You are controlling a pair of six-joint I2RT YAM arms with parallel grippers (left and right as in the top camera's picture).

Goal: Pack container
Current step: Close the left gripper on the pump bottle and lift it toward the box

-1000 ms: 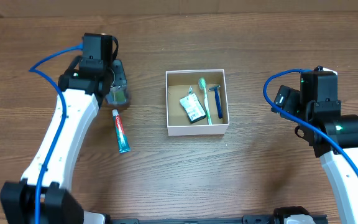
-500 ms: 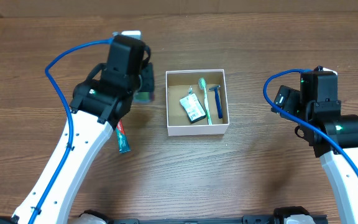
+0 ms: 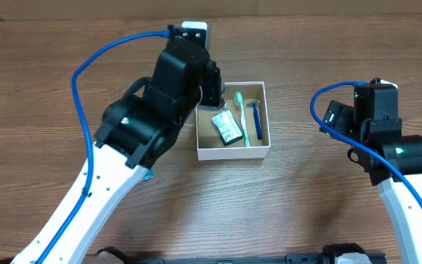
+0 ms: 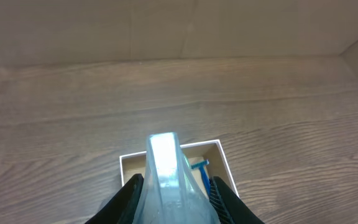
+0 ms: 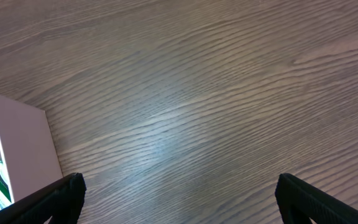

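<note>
The left gripper (image 4: pixel 178 202), clamped on one translucent pale-blue plastic piece (image 4: pixel 164 168) whose long axis points ahead of the fingers, hangs over the left wall of the one small square white cardboard box (image 3: pixel 232 153), which sits mid-table. Inside lie one green toothbrush (image 3: pixel 242 121), one blue razor (image 3: pixel 256 117) and one mostly white packet (image 3: pixel 228 127). The right gripper (image 5: pixel 179 186), jaws spread and empty, stands well apart, so the left arm is nearer.
</note>
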